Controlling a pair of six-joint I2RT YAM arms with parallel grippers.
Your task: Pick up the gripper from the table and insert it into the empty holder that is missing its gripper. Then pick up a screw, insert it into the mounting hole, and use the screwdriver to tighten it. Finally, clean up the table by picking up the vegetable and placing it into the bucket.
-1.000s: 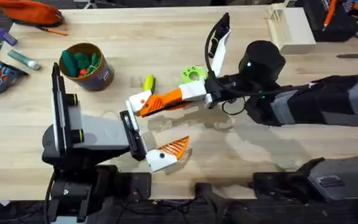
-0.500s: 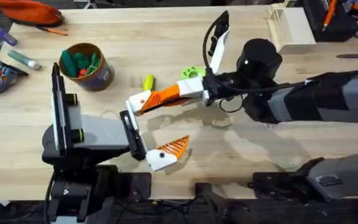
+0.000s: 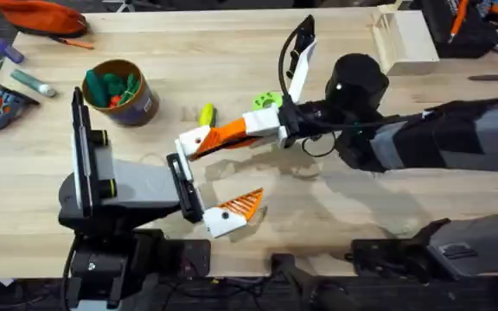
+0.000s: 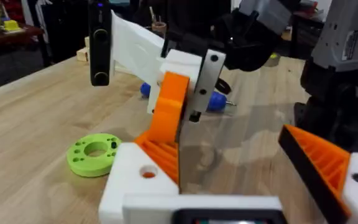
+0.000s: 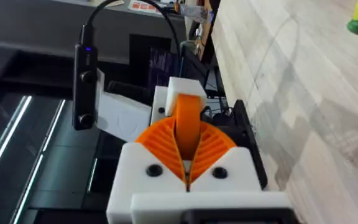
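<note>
Overhead, the right gripper [image 3: 199,145] clamps the orange gripper [image 3: 223,136] just beside the corn vegetable [image 3: 207,114]; the left gripper [image 3: 210,186] near it stands open.

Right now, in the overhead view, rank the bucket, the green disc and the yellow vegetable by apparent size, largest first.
1. The bucket, clearly largest.
2. The green disc.
3. The vegetable, narrowest, though nearly as long as the disc is wide.

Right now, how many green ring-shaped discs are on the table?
1. The green disc lies flat behind the right gripper, right of the yellow vegetable.
</note>
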